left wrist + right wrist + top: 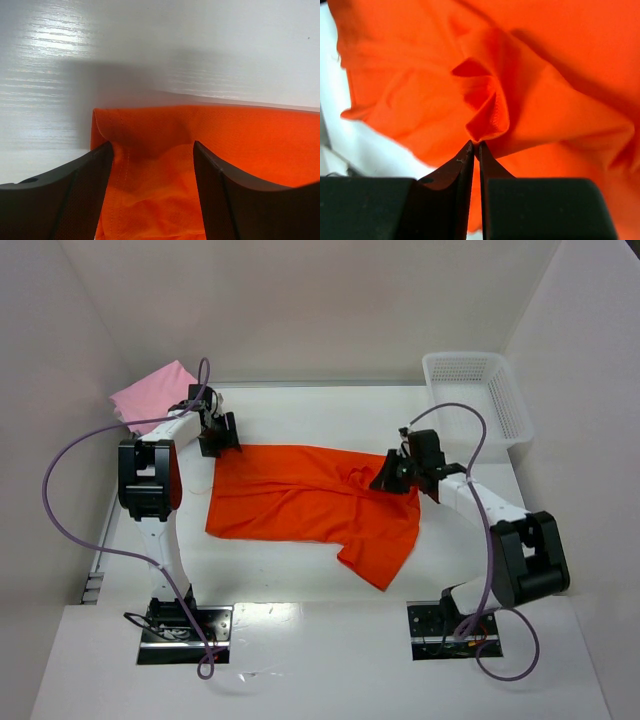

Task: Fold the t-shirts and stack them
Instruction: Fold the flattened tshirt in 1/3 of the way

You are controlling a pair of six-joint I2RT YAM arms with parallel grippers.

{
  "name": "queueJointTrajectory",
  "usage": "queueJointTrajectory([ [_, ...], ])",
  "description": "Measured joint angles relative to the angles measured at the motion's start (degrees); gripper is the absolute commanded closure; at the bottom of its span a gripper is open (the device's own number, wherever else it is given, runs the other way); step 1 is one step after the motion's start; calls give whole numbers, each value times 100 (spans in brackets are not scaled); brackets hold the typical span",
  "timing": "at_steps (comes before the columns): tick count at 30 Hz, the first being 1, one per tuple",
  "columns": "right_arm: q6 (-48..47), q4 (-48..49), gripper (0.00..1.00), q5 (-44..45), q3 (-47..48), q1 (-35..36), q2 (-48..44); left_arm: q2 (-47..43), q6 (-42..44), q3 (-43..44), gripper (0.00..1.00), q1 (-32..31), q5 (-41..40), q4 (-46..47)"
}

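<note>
Across the middle of the white table (300, 575) lies the orange t-shirt (300, 500), spread mostly flat between my two arms, its long side running left to right. One sleeve pokes out toward the near edge on the right side, and the cloth is rumpled into ridges near my right claw.

My left claw (218, 437) sits at the shirt's far left corner. Seen from the left wrist, its two dark fingers (75, 190) stand wide apart with the corner of the orange cloth lying between them, and the shirt's straight edge runs across just ahead of the tips. That claw (151, 150) is open and grips nothing.

My right claw (385, 480) is raised a little above the shirt's far right part. From the right wrist, its fingers (462, 165) are pressed almost together, and a small raised fold of the orange cloth (487, 117) puckers up right at their tips (474, 145). So this claw is closed, pinching that fold of the shirt. Around the pinch the fabric gathers in creases.

At the far left corner, behind my left arm, a pink t-shirt (150, 392) lies folded, well apart from the orange one. A white mesh basket (478, 358) stands at the far right corner, beside the wall.
</note>
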Motion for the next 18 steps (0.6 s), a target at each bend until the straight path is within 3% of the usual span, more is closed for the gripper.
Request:
queueJointTrajectory([
  [9,695,-916,80,-50,-778,216,-1768,26,0,28,27,2,0,-11],
  [11,850,-1102,71,-15,-916,302,-2074,26,2,31,27,2,2,-11],
  [14,1080,-1331,45,-15,-977,501,-2223,26,2,31,27,2,-2,-11],
  [18,1305,-1582,40,103,-944,573,-2122,28,0,50,26,0,-7,-35],
])
